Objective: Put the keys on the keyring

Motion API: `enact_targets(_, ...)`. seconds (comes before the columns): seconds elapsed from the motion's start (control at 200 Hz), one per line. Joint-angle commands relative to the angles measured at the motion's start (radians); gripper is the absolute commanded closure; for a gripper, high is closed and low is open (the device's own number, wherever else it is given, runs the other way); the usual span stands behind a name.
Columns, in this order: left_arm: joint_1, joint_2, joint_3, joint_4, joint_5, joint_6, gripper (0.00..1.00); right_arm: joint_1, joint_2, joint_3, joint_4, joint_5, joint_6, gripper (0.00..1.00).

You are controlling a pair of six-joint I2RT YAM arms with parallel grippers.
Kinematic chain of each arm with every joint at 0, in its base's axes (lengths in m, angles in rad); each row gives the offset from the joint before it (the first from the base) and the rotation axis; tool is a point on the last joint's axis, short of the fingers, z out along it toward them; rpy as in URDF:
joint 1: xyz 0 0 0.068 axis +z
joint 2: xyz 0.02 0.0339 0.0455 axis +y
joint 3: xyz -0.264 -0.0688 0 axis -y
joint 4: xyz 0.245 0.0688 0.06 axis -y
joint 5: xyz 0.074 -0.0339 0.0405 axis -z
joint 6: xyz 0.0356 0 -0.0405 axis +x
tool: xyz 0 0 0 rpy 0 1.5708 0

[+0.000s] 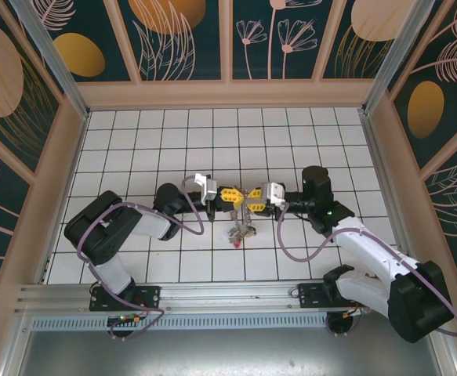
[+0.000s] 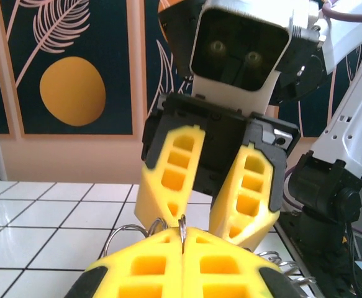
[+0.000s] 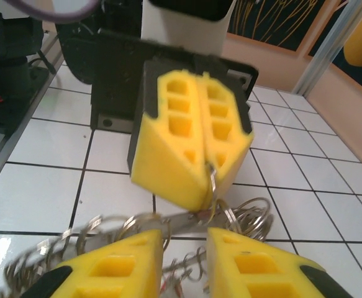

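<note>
**Left tool** [image 1: 230,196]: over the middle of the tiled desk [image 1: 134,149]. Its yellow fingers are pressed together with a thin strand of metal nipped in the seam. The strand reads as the edge of the keyring [image 2: 182,228]. The fingers hide most of its circle, so its full outline cannot be traced.

**Right tool** [image 1: 257,197]: faces the left tool tip to tip. Its fingers stand partly apart and grip nothing. In the right wrist view, ring metal crosses the gap between them.

**Keys** [image 1: 240,229]: a bunch hanging just below the meeting tips, with a red speck at its low end.
- From above they are too small to count.
- Contact with the desk cannot be judged.
- In the right wrist view they are blurred and cut off at the lower left.

**Split rings** [image 3: 250,214]: small coils beside the left tool's tip. It is unclear which key each one carries.
</note>
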Motion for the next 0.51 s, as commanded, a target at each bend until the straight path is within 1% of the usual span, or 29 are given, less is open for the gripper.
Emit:
enact_targets(0.0, -0.001, 0.012, 0.01, 0.123, 0.021, -0.027, 1.0, 0.008, 0.005, -0.015, 0.106, -0.024, 0.055, 0.74)
enact_targets(0.39, 0.0, 0.041, 0.029, 0.222, 0.038, -0.09, 1.0, 0.018, 0.042, 0.007, 0.035, -0.038, 0.003, 0.75)
enact_targets(0.5, 0.001, 0.05, 0.03, 0.255, 0.043, -0.112, 1.0, 0.019, 0.047, 0.014, 0.017, -0.051, -0.009, 0.79)
